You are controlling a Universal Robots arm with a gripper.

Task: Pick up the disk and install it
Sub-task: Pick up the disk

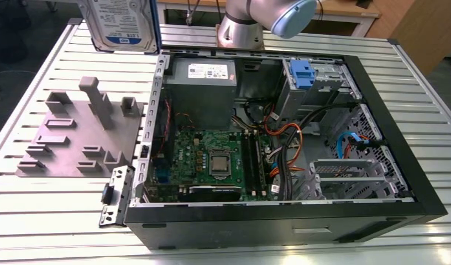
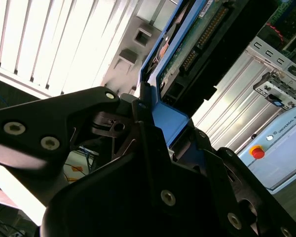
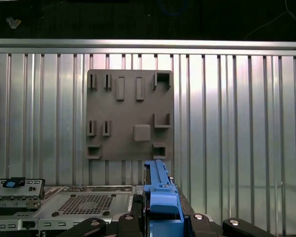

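Note:
The disk point(image 1: 122, 25) hangs upright above the table's far corner on the exterior view's left, its white label with a blue band facing the camera. In both wrist views my gripper point(image 3: 160, 217) is shut on the disk's blue carrier frame point(image 3: 159, 190). The black fingers point(image 2: 113, 123) clamp the frame point(image 2: 173, 121) from both sides. Beyond them the disk's green circuit-board underside point(image 2: 202, 34) shows. The disk is lifted well above the grey fixture plate point(image 3: 128, 113).
An open black computer case point(image 1: 402, 165) lies on the slatted metal table point(image 1: 424, 94). Inside it are a motherboard point(image 1: 210, 160), a grey power supply box point(image 1: 203, 91), cables and a drive bay with a bare blue bracket point(image 1: 303, 74). The fixture plate point(image 1: 78, 138) lies beside the case.

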